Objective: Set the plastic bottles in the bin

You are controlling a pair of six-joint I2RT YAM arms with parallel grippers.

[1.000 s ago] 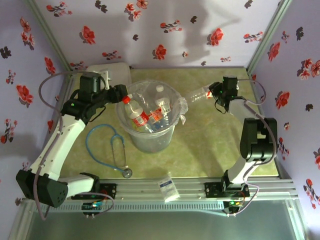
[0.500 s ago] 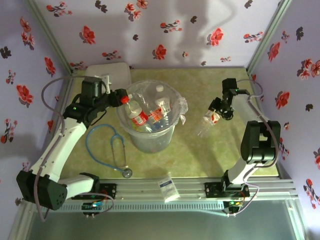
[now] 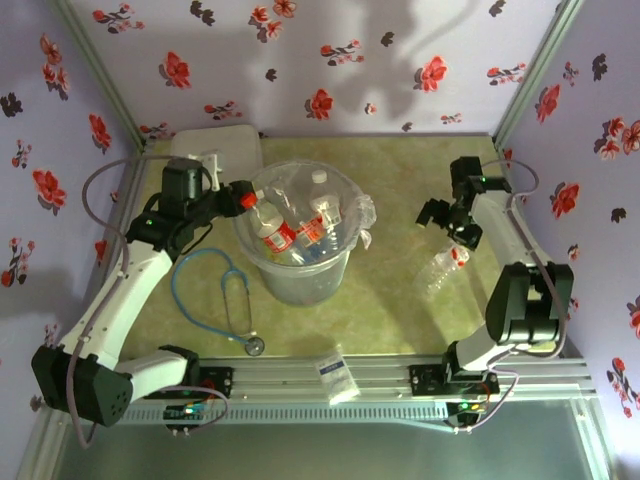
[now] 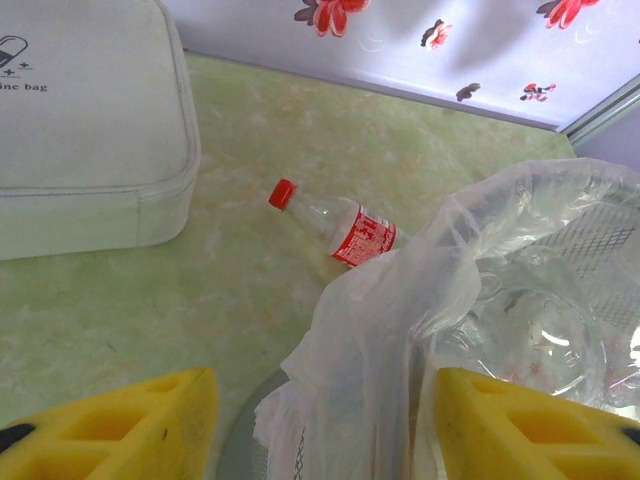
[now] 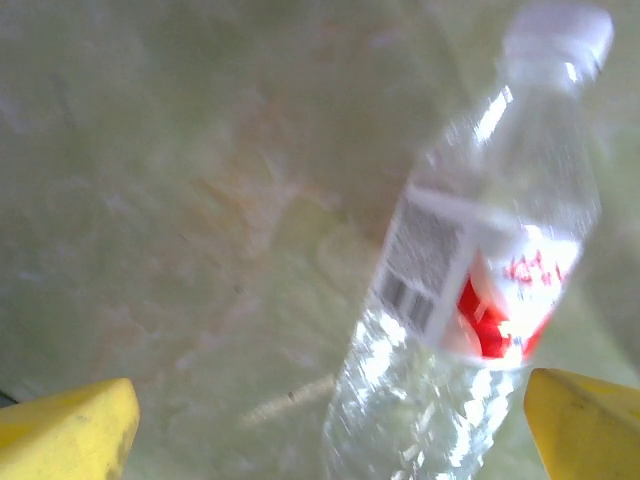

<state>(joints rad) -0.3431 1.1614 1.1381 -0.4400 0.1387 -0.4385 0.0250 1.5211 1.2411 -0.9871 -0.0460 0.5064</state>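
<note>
Right gripper wide open, left part open, both empty; 1 bottle loose at the right jaws, others in the bin.

The right gripper point(image 3: 452, 228) is seen with jaws fully parted and nothing gripped; a white-capped bottle point(image 5: 470, 280) with a red label lies on the table point(image 3: 390, 310) between and ahead of them, untouched. The left gripper point(image 4: 320, 392) is only part open and empty, with the bagged rim of the bin point(image 3: 300, 290) between its jaws. A red-capped bottle point(image 4: 335, 225) is noted on the table ahead of those jaws, just beside the bin. Several bottles point(image 3: 300, 225) lie inside the bin.
</note>
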